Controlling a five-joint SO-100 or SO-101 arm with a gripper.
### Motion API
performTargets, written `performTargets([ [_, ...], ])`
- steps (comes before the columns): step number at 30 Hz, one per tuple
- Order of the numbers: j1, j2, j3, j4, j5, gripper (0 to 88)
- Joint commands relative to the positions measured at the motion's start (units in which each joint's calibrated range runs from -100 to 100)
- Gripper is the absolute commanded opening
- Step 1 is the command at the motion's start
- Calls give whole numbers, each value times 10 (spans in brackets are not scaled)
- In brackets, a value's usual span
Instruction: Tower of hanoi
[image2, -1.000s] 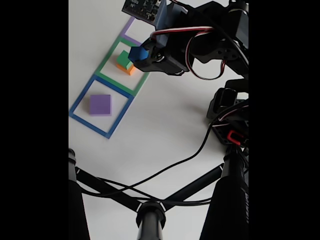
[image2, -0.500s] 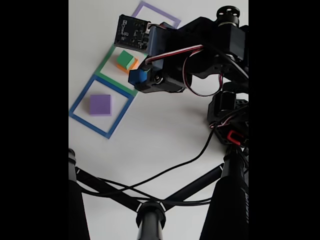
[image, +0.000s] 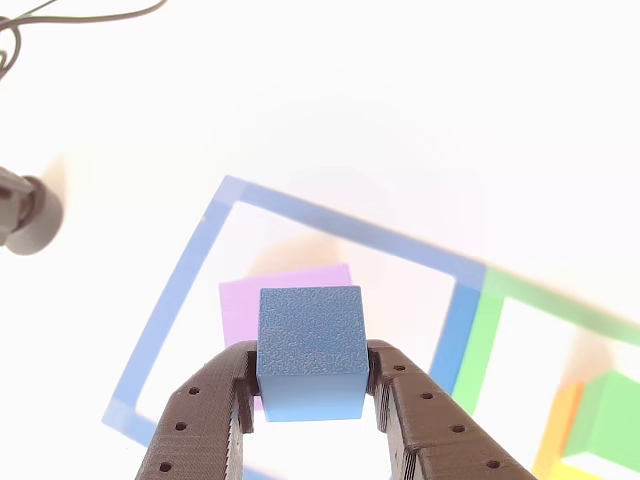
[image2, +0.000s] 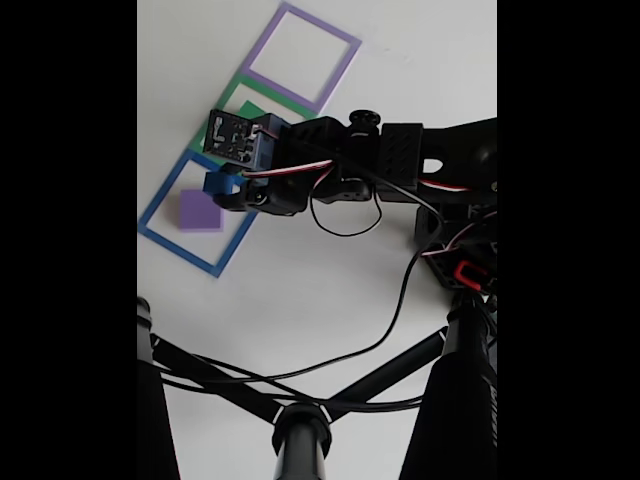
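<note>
- Gripper (image: 311, 392): closed on the small blue cube (image: 310, 352), one jaw flat against each side face; the cube's top and front faces stand clear above the fingertips.
- Change over the last second, fixed view: the arm has swung from above the green square outline (image2: 232, 103) toward the blue square outline (image2: 165, 238), carrying the blue cube (image2: 222, 183) with it. The gripper (image2: 224, 190) now sits over the upper right part of that outline.
- Purple block (image: 292, 285): lies flat inside the blue square outline (image: 180, 300), partly hidden behind the held cube in the other view. In the fixed view the purple block (image2: 196, 211) has kept its place, just beside the cube's lower left.
- Green block (image: 612, 422) on the orange-yellow block (image: 562, 425): stacked inside the green square outline (image: 482, 352), at the right edge of the other view.
- Purple square outline (image2: 303, 58): holds no block.
- Cube's height above the purple block: cannot be told; no contact is visible.
- Judgement: the cube appears bound for the top of the purple block, freeing the green block for a later move. It still looks slightly off centre, so a small correction before lowering seems needed.
</note>
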Motion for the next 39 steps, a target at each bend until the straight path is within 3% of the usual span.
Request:
performTargets([
  [1,-12,64,41,-203,6,42],
  [9,-16,204,80,-429,6,41],
  [16,-8,314,80,-552,6,41],
  [35,-9,446,42,-663,6,44],
  [39,-6,459,39,-672,6,93],
])
